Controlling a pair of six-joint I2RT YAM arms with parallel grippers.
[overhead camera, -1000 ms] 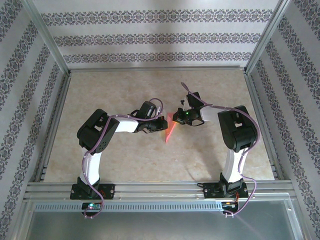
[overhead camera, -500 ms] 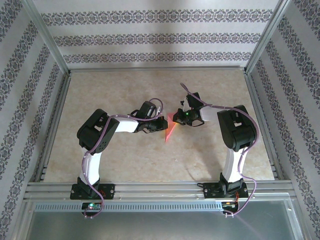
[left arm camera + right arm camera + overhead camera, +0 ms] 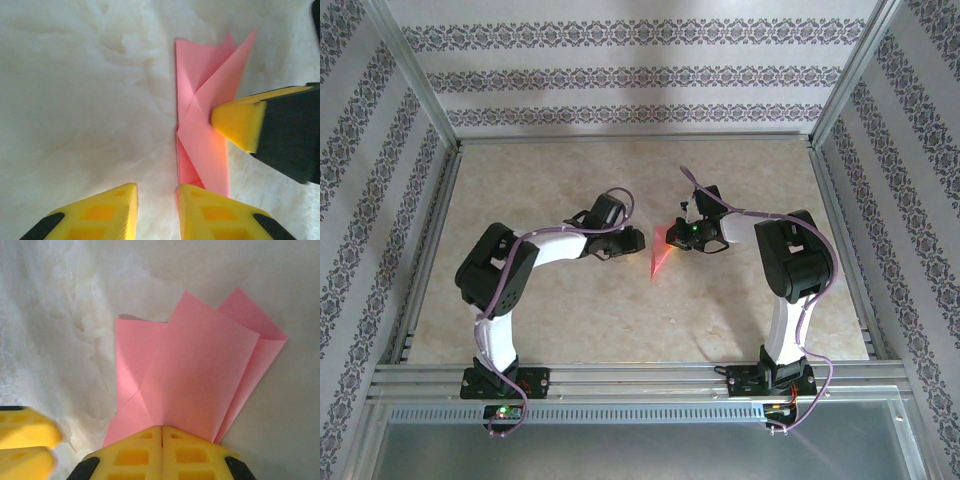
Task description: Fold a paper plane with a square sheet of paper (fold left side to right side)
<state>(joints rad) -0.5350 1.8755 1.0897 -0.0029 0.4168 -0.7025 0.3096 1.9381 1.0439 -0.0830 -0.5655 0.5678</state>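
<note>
Salmon-pink, the half-made paper plane point(image 3: 661, 257) lies mid-way on the table point(image 3: 520, 190), between both arms (its flaps are not yet flat). The right gripper point(image 3: 161, 437), fingers pressed together, holds it down with its tip. The left gripper point(image 3: 156, 207) stands narrowly parted beside the crease edge, gripping nothing. I judge the left-to-right fold is in hand; the next move calls for a flattening press along that crease.

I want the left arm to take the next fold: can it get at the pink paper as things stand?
Probably yes. The left gripper hangs open at the edge of the folded pink paper, nothing between them; the right gripper presses only its opposite side.
</note>
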